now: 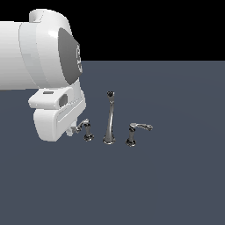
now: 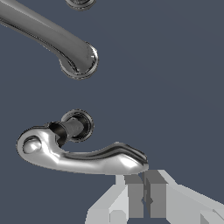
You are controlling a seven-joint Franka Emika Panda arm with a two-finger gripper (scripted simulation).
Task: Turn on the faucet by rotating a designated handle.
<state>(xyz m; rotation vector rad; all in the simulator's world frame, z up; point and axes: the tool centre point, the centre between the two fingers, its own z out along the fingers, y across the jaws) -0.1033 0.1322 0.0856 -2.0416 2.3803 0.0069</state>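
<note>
Pressing my tool (image 2: 144, 192), fingers together, against lever tip of designated handle (image 2: 83, 155) mid-bench, beside spout (image 1: 109, 118). Risk: contact so near tip, tool slips off, faucet stays shut.

No readable text, label, brand, number or sign is showing anywhere in either view.

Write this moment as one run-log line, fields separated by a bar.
phase: contact at lever | gripper: fingers close together at lever tip of designated handle | spout: untouched | twin handle: untouched
</note>
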